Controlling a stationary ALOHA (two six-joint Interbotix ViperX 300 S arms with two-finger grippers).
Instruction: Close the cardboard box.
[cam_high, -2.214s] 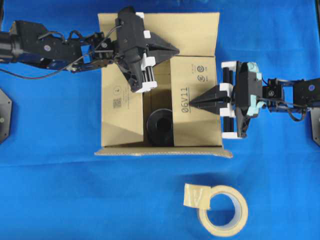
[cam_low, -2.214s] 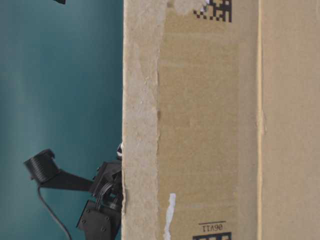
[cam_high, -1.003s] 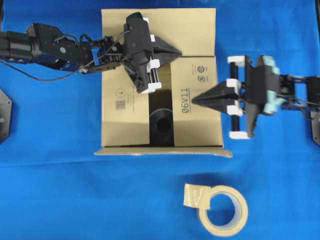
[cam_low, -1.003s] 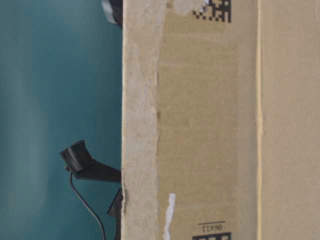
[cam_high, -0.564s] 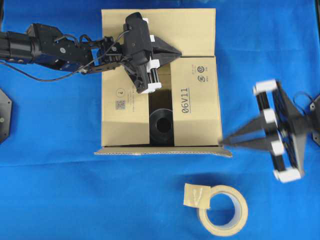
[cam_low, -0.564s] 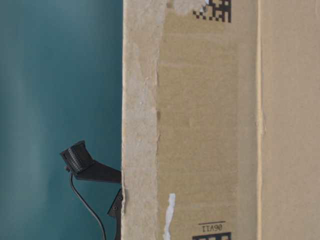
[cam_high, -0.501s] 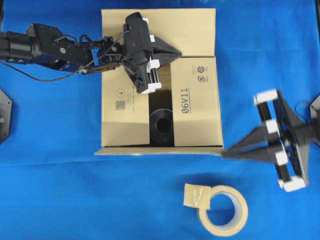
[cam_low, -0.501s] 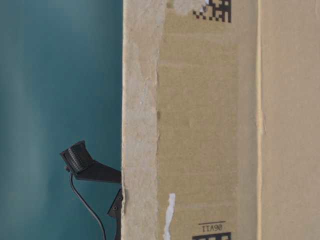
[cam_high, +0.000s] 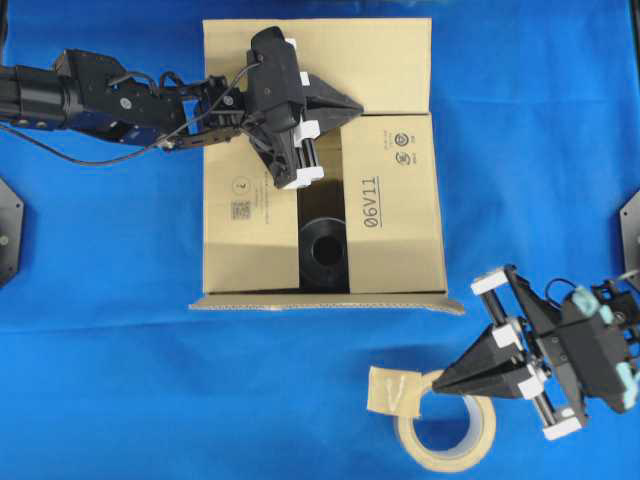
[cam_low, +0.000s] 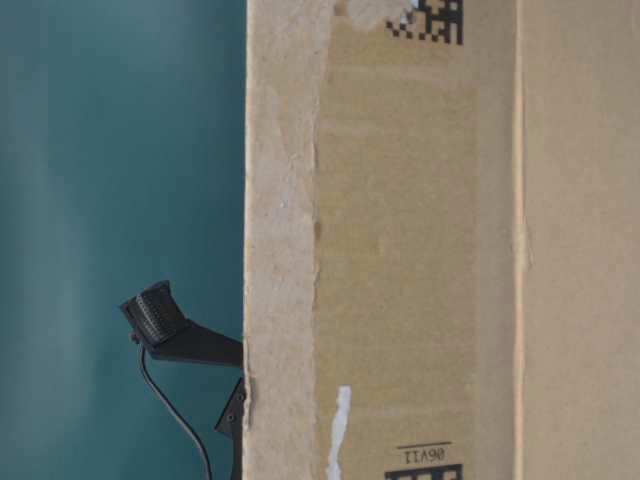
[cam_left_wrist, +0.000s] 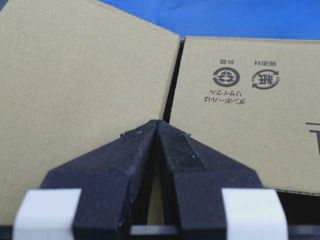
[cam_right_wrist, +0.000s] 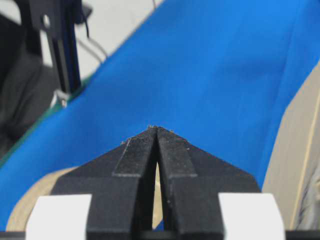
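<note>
Brown corrugated cardboard box (cam_high: 320, 165) lay at 11 o'clock from pressed-together right gripper (cam_high: 440, 382); pressed-together left gripper (cam_high: 352, 103) sat on its flaps, nearer.

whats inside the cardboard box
Through the gap between the side flaps of the cardboard box, a black round object with a hollow centre shows. The flaps cover the rest of the inside.

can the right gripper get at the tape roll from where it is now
Probably yes. The right gripper hangs with its shut tips at the upper rim of the tape roll, with only bare blue cloth around. The cardboard box sits farther back, out of the way. It would need to open first.
</note>
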